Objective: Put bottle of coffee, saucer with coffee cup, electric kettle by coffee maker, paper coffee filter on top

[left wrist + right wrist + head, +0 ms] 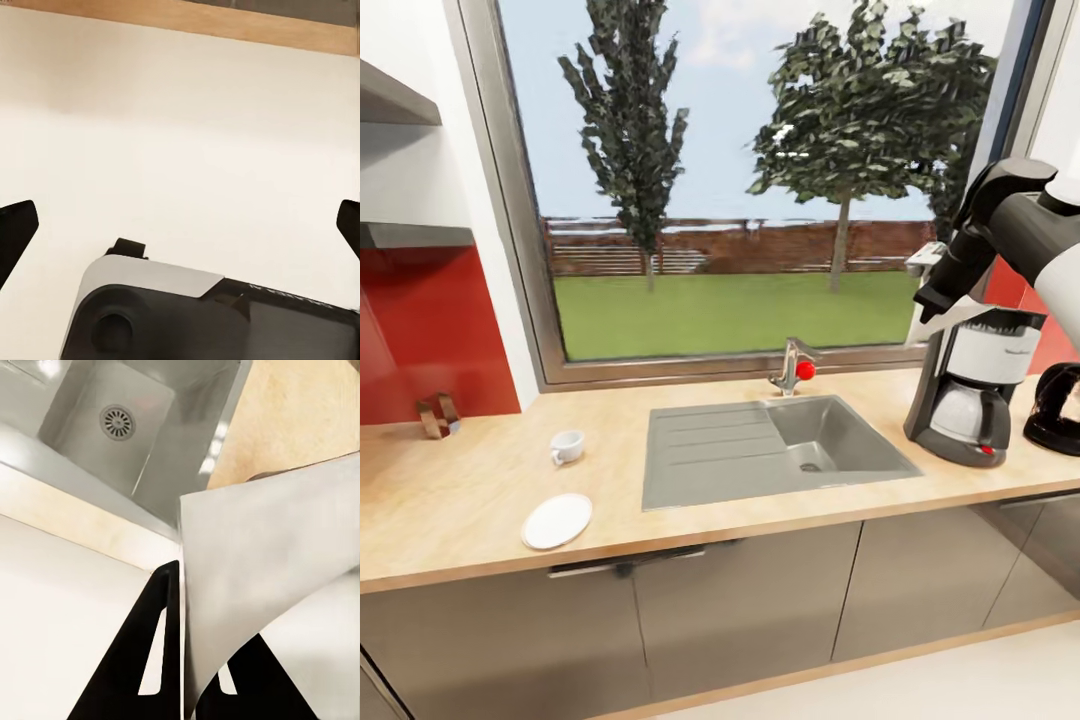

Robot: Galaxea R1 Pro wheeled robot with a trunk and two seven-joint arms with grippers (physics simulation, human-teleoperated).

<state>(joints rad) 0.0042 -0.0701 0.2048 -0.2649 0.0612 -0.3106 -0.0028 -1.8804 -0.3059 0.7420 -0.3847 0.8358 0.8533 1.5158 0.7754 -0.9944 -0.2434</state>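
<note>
R gripper (938, 302) clamped on paper coffee filter (960, 318), poised just above coffee maker (972, 398) top, sheet hanging toward it; L gripper (180, 225) spread, holding nothing.

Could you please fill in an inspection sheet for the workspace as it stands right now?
Surface: kitchen countertop, light wood grain, with grey inset sink and tap.
Job's things: coffee maker stands right of the sink; electric kettle beside it at the frame edge; coffee cup and saucer lie apart, left of the sink; paper coffee filter is held just above the coffee maker.
Clutter: small metal holder by the red backsplash.
Grippers: right gripper shut on the filter; left gripper open, empty.
Cables: nothing seen.
Surroundings: window onto lawn and trees.
</note>
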